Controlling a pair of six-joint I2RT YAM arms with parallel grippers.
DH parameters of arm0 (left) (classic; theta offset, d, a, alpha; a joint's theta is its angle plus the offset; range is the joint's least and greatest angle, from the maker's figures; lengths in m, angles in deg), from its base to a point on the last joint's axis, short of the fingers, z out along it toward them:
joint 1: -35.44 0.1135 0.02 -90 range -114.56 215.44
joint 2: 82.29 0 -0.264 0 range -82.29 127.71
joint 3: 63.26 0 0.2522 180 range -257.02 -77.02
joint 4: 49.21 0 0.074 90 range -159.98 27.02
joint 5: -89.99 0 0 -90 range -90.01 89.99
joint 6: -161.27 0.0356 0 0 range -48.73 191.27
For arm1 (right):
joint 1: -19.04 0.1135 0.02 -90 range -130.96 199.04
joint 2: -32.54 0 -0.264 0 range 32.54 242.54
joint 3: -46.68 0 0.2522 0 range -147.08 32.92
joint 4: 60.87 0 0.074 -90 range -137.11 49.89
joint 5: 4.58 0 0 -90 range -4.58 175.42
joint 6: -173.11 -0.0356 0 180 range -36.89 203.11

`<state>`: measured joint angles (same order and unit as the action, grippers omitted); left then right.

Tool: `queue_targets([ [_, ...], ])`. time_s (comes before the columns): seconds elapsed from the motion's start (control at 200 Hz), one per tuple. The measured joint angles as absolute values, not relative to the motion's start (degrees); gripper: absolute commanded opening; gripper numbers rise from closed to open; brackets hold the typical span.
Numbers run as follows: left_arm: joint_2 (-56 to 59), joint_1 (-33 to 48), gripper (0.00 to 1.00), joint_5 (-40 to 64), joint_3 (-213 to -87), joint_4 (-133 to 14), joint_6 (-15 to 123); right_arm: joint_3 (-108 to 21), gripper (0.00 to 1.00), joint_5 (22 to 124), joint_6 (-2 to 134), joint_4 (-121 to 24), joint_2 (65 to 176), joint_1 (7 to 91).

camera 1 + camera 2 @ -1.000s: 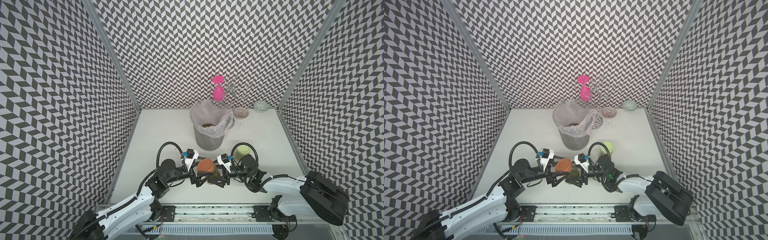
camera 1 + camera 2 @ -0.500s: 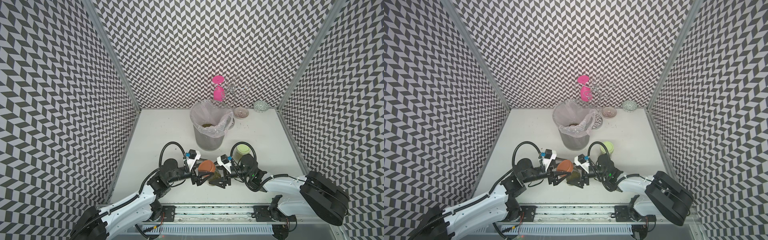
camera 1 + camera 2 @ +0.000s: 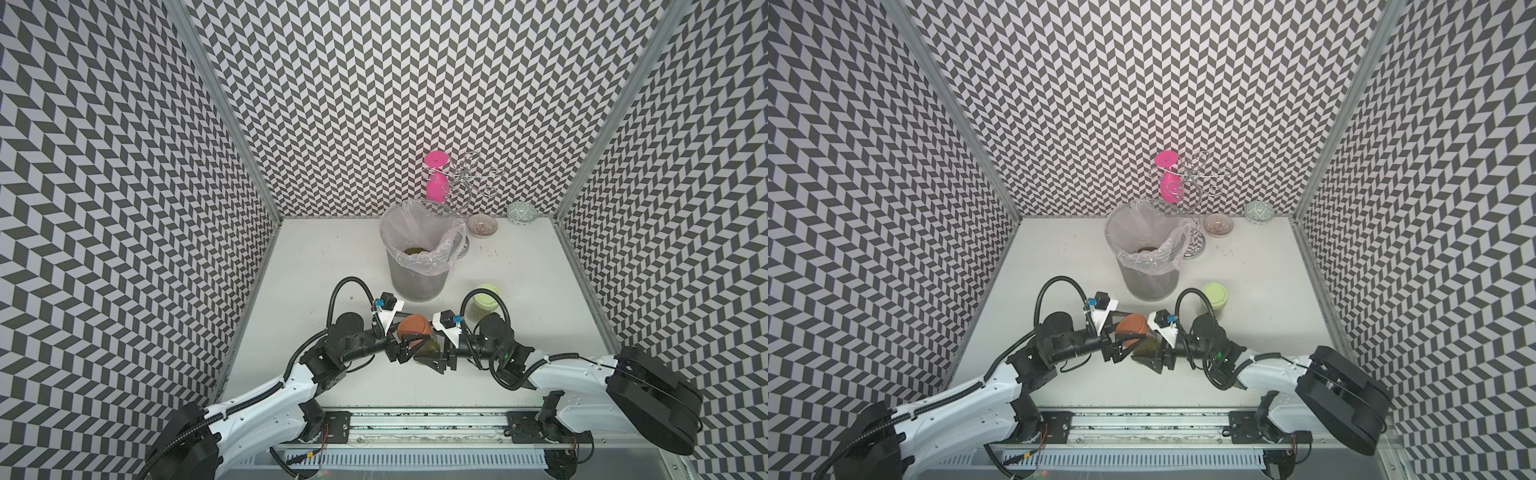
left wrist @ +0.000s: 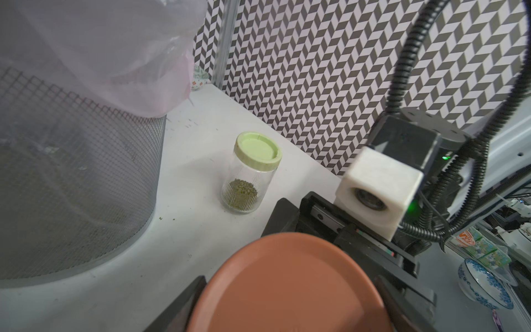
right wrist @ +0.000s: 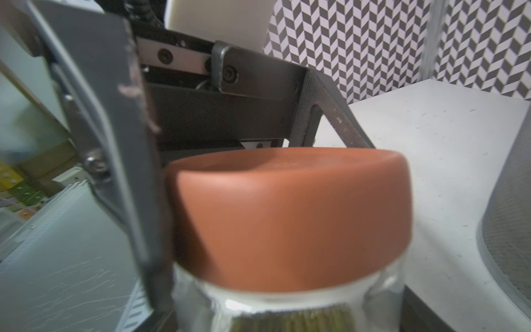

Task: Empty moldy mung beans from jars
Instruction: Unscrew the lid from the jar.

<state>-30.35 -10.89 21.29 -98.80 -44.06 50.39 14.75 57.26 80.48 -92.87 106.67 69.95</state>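
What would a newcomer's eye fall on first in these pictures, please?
Front and centre, the left gripper clamps the orange lid of a jar of mung beans that the right gripper holds. Behind them stands the lined bin with beans at its bottom, and a green-lidded jar waits to its right. A bright pink object stands out against the zigzag back wall.

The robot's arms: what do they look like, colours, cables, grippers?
Both the left arm and right arm have white shells and black joints. A black ribbed cable loops above each wrist to a white camera block. The left gripper and right gripper are black with flat angular fingers. A green light glows on the right arm.
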Motion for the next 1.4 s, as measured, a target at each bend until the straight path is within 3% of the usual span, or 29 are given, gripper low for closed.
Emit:
queue_targets([
  [0.631,-22.3,-14.7,0.29,9.7,-110.1,-60.4,43.3,20.0,0.47,86.4,85.8,-101.5,108.6,79.8],
  [0.701,-21.8,-14.9,0.39,9.0,-111.0,-61.8,42.3,20.1,0.47,88.0,86.7,-101.6,108.8,80.4],
  [0.791,-21.1,-15.2,0.64,8.2,-112.1,-63.1,41.3,20.1,0.47,88.9,87.3,-101.7,108.9,80.5],
  [0.961,-20.8,-15.6,0.99,7.3,-112.7,-63.7,40.3,20.1,0.47,89.3,87.8,-102.0,108.9,80.6],
  [1.397,-24.4,-16.0,0.99,7.3,-112.7,-64.5,39.6,20.1,0.47,85.4,87.0,-107.1,108.9,81.5],
])
